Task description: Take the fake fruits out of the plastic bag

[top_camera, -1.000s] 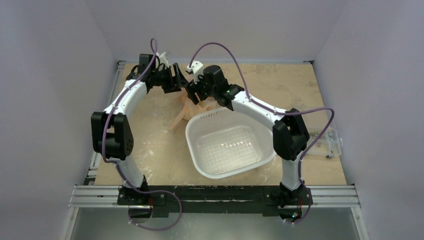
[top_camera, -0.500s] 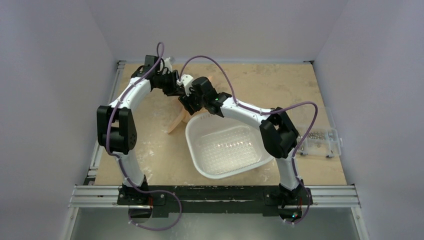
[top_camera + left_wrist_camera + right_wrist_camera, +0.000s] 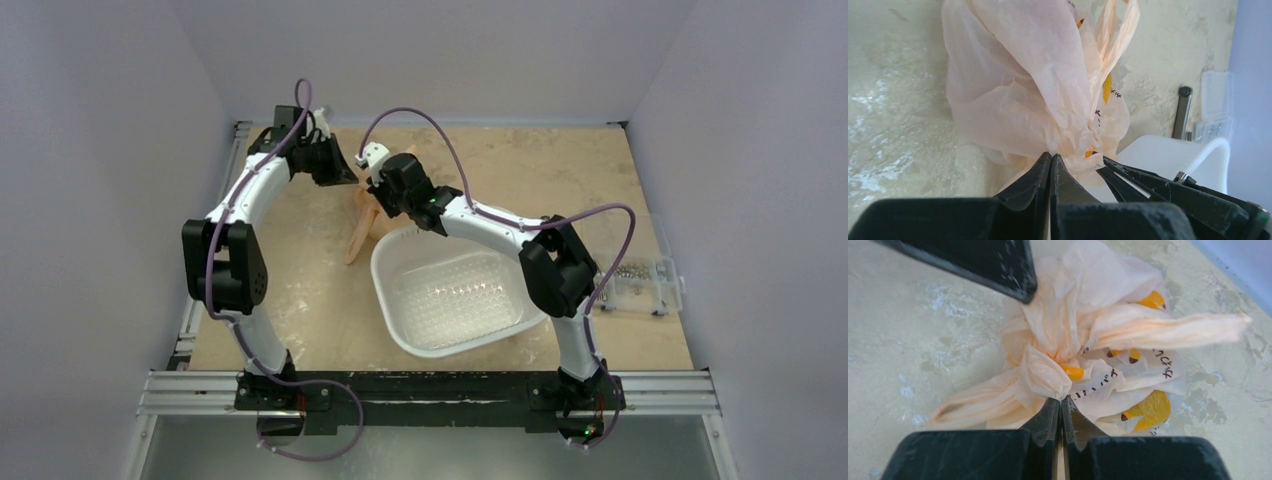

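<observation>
Left gripper [image 3: 1050, 161] had pulled away leftward from right gripper [image 3: 1061, 409], each pair of fingers pinched tight on the plastic bag [image 3: 1018, 90], bunched just beyond the basin [image 3: 378, 275]; seemingly no fruit was out yet.

The bag [image 3: 361, 228] no longer spreads wide along the basin's [image 3: 384, 300] 11 o'clock rim. It is now gathered into a bulky bundle. The right gripper [image 3: 1061, 407] has swung toward 9 o'clock, its elbow following. The left gripper [image 3: 1050, 162] has shifted slightly toward 9 o'clock too.
</observation>
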